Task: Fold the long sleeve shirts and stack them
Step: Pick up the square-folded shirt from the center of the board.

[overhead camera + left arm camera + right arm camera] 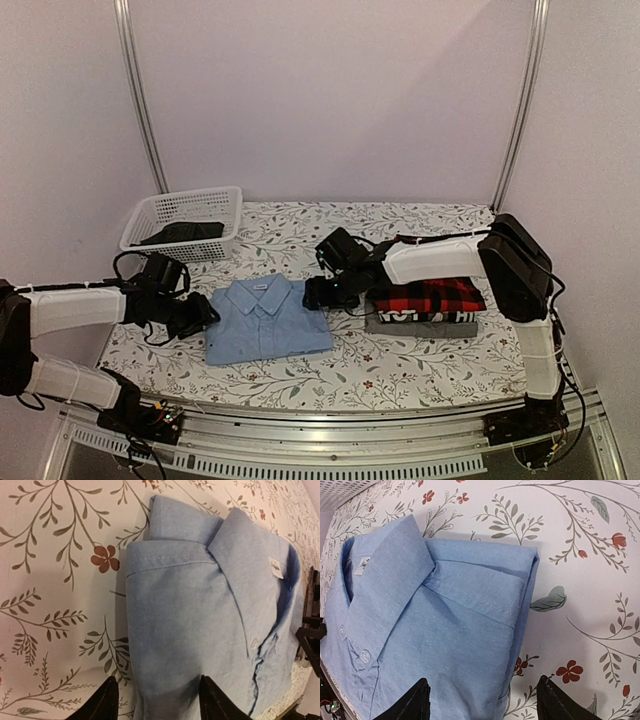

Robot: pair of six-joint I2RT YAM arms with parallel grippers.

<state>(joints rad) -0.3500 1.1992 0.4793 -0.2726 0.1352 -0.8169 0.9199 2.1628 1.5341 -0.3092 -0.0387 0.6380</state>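
While the light blue shirt point(268, 320) is lying folded, we are flanking it. Our left gripper point(157, 682) and right gripper point(482, 685) are standing open astride its edges.

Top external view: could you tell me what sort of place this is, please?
Probably a robot test cell: metal rails on bare walls, a left arm and right arm bolted at a floral-topped table, a folded light blue shirt.
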